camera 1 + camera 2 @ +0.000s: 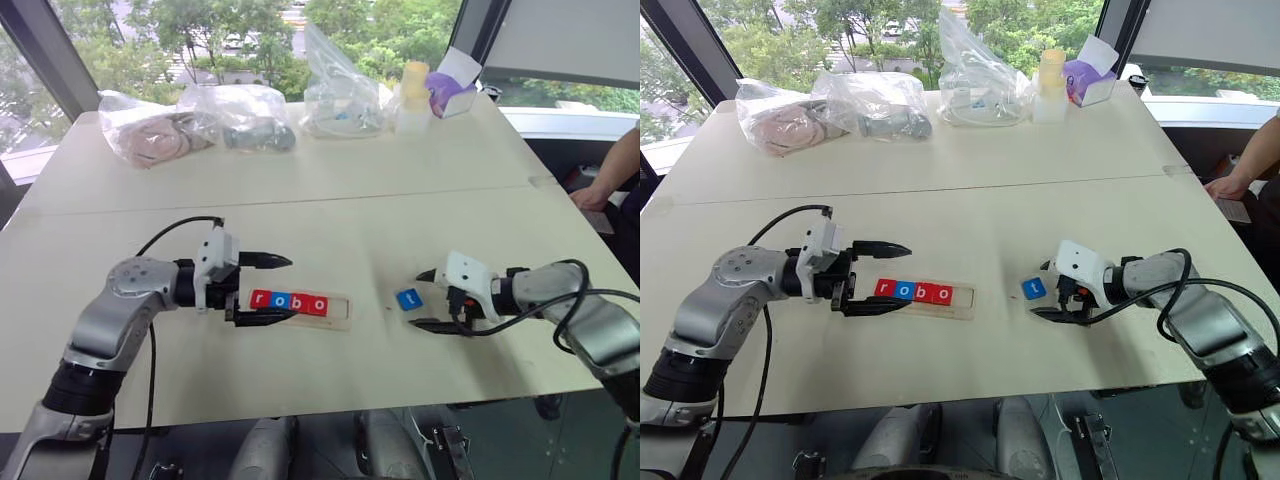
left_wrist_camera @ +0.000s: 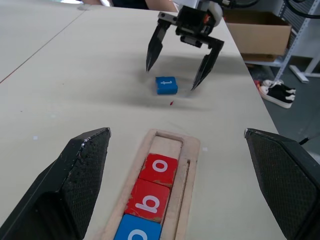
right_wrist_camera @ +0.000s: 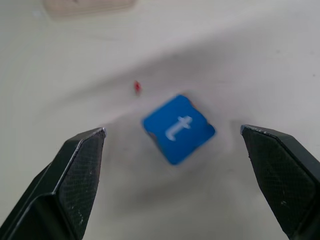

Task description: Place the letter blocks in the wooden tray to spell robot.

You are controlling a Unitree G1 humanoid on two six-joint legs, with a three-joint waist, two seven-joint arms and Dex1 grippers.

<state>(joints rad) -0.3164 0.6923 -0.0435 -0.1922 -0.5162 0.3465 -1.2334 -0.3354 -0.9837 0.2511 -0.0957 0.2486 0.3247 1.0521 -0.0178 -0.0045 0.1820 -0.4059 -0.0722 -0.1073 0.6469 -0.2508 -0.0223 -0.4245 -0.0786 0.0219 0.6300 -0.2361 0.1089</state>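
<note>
The wooden tray (image 1: 342, 310) lies on the table and holds several letter blocks in a row: red r (image 1: 261, 298), blue o (image 1: 280, 300), red b (image 1: 299, 302), red o (image 1: 317, 304). Its right end slot is bare. My left gripper (image 1: 291, 289) is open, its fingers straddling the tray's left part, holding nothing. The blue t block (image 1: 408, 299) lies flat on the table to the right of the tray. My right gripper (image 1: 418, 299) is open right beside it; in the right wrist view the t block (image 3: 178, 128) rests loose between the spread fingers.
Clear plastic bags (image 1: 240, 118) with items, a bottle (image 1: 413, 95) and a tissue box (image 1: 452, 85) stand along the table's far side. A person's arm (image 1: 612, 175) rests at the right edge. A cardboard box (image 2: 257, 35) and shoes (image 2: 276, 93) are on the floor beyond the table.
</note>
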